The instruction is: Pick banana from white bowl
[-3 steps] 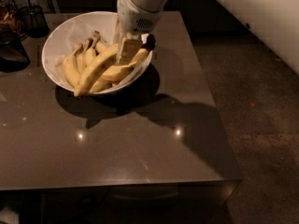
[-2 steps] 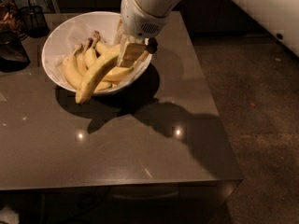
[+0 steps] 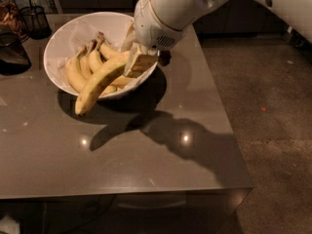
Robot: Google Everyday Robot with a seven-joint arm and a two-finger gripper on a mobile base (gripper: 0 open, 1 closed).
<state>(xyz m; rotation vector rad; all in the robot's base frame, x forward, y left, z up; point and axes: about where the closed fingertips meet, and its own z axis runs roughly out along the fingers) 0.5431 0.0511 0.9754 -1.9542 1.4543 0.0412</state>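
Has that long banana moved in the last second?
Yes. Clamped in the gripper, the banana has shifted outward, and its free end now pokes out past the white bowl's near rim, toward the table's front.

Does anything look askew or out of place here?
The banana juts over the front rim of the white bowl, tip above the table, its other end pinched in the gripper at the bowl's right side. Nothing looks spilled or damaged.

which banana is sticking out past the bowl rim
The longest banana, gripped by the gripper at the rim of the white bowl; the shorter ones lie inside.
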